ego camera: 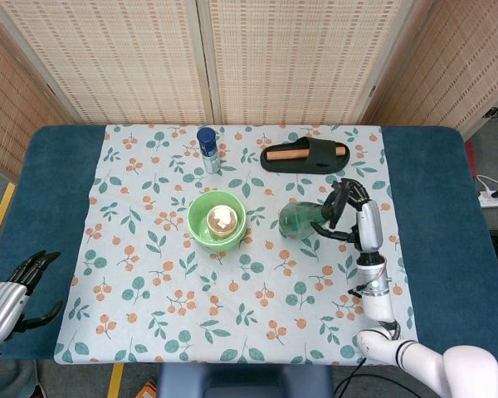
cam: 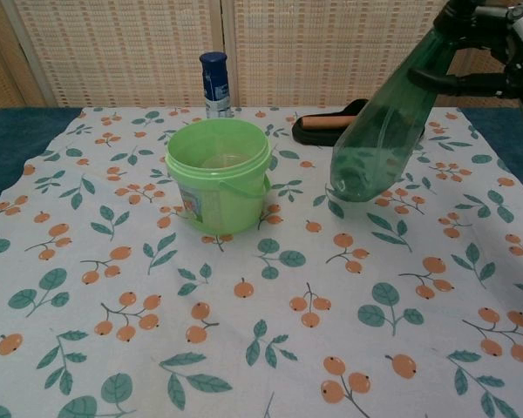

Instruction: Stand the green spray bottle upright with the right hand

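Gripping the green spray bottle point(cam: 385, 122) near its neck, your right hand point(ego camera: 354, 217) holds it tilted above the tablecloth point(cam: 113, 287), base down-left, right of frame centre beside the green bucket point(cam: 218, 174). Your left hand point(ego camera: 17, 290) hangs empty, fingers apart, at lower left.

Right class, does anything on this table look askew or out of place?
Yes: the green spray bottle hangs tilted in the air, base low, neck gripped by the right hand, not yet upright. A dark slipper on the tablecloth is odd beside the green bucket.
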Action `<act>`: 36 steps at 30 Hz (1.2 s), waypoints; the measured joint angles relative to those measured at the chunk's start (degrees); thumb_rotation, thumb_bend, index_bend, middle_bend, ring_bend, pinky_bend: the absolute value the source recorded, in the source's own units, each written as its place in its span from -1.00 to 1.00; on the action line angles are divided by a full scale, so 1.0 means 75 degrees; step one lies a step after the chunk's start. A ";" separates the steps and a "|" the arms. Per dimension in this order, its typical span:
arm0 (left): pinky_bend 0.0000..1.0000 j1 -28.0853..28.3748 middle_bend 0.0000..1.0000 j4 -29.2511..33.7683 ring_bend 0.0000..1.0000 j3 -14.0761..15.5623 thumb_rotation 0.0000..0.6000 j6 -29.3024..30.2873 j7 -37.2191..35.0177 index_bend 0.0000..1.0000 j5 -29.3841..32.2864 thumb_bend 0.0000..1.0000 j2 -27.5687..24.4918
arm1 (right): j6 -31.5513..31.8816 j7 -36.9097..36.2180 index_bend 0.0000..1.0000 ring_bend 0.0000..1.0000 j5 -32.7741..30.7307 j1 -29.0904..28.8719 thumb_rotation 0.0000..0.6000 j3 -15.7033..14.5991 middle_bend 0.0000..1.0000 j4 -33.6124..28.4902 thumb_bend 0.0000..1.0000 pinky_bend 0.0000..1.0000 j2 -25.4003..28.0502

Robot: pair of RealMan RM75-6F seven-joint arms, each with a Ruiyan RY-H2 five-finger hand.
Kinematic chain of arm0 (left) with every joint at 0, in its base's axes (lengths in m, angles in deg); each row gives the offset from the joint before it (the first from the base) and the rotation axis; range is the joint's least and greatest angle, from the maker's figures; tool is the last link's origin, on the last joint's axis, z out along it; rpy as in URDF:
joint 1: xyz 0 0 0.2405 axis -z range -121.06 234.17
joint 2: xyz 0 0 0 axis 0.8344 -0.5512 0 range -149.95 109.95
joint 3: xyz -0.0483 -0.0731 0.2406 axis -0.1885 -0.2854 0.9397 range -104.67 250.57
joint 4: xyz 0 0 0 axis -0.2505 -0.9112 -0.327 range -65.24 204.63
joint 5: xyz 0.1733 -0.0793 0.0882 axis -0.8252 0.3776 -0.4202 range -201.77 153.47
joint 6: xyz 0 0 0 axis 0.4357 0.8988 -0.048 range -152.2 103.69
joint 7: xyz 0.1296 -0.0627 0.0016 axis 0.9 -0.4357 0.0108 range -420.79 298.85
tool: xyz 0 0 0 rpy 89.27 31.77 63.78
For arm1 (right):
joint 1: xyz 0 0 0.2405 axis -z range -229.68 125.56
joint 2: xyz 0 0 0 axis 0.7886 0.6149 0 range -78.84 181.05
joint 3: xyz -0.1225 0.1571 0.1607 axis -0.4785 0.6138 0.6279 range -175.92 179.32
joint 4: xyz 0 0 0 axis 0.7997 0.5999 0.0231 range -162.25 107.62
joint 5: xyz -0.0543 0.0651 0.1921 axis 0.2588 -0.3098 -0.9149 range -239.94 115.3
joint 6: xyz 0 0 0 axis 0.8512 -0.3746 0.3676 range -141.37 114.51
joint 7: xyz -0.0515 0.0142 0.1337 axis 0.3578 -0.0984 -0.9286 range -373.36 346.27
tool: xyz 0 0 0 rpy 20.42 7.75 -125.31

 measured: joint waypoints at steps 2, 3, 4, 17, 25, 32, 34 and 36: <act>-0.78 0.0006 -0.82 0.0003 -1.00 0.0003 1.00 -0.0020 0.0024 -0.87 0.0005 -0.37 0.0010 | 0.0240 -0.0650 0.50 -0.37 0.0055 0.0094 1.00 0.0093 0.09 0.0551 -0.92 -0.54 -0.0232; -0.78 0.0010 -0.82 0.0005 -1.00 0.0008 1.00 -0.0034 0.0040 -0.87 0.0006 -0.37 0.0017 | 0.0315 -0.0836 0.50 -0.37 0.0074 0.0125 1.00 0.0128 0.09 0.0762 -0.92 -0.54 -0.0327; -0.78 0.0013 -0.82 0.0006 -1.00 0.0012 1.00 -0.0044 0.0052 -0.87 0.0004 -0.37 0.0020 | 0.0371 -0.0982 0.50 -0.37 0.0092 0.0150 1.00 0.0160 0.09 0.0947 -0.92 -0.54 -0.0418; -0.78 0.0003 -0.82 -0.0012 -1.00 0.0012 1.00 0.0009 -0.0030 -0.87 0.0022 -0.37 0.0013 | 0.0130 -0.1385 0.48 -0.37 0.0025 0.0184 1.00 0.0319 0.09 0.1684 -0.92 -0.54 -0.0866; -0.78 0.0010 -0.81 -0.0021 -1.00 0.0028 1.00 -0.0014 -0.0078 -0.87 0.0021 -0.37 0.0007 | -0.0186 -0.1307 0.48 -0.37 -0.0093 0.0149 1.00 0.0357 0.09 0.1933 -0.92 -0.54 -0.1036; -0.77 0.0030 -0.80 -0.0036 -1.00 0.0027 1.00 -0.0037 -0.0127 -0.87 0.0032 -0.37 0.0024 | -0.0224 -0.1386 0.47 -0.37 -0.0106 0.0126 1.00 0.0396 0.09 0.2008 -0.92 -0.54 -0.1043; -0.77 0.0031 -0.80 -0.0040 -1.00 0.0026 1.00 -0.0035 -0.0133 -0.87 0.0033 -0.37 0.0025 | -0.0258 -0.1407 0.47 -0.37 -0.0110 0.0131 1.00 0.0392 0.09 0.2027 -0.92 -0.54 -0.1043; -0.77 0.0028 -0.80 -0.0044 -1.00 0.0029 1.00 -0.0027 -0.0133 -0.87 0.0030 -0.37 0.0028 | -0.0296 -0.1454 0.47 -0.37 -0.0121 0.0141 1.00 0.0389 0.09 0.2053 -0.92 -0.54 -0.1048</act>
